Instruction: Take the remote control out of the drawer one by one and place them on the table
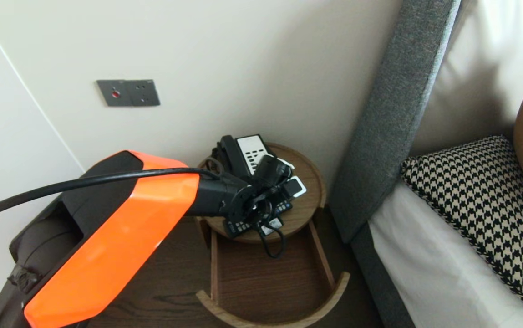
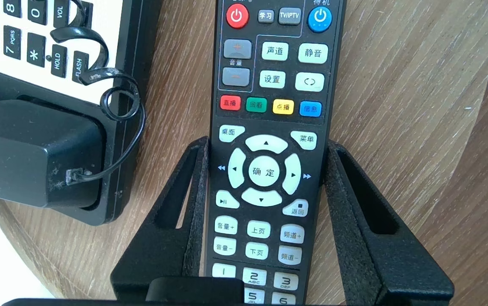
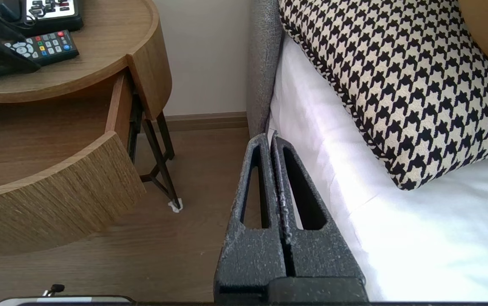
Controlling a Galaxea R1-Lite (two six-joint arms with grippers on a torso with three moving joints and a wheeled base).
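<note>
Black and long, the remote control (image 2: 269,127) lies flat on the round wooden worktop (image 2: 405,106). It is near the front edge, above the open drawer (image 1: 266,273), and the telephone (image 2: 35,46) sits just beside it toward the wall-side edge.

The left gripper (image 2: 267,142) is down over the remote, about half open. Its two fingers press against the remote's long sides at the ring of arrow keys, so it is clamped on the remote, which seems to rest on the wood.

The remote's long axis runs straight out from the wrist, in line with the fingers. The number keys are nearest the wrist and the power buttons are at the far end.

The right gripper (image 3: 271,140) is parked well apart, low beside the bed (image 3: 396,238). Its fingers are pressed together and hold nothing. The left arm is by far the nearer.
</note>
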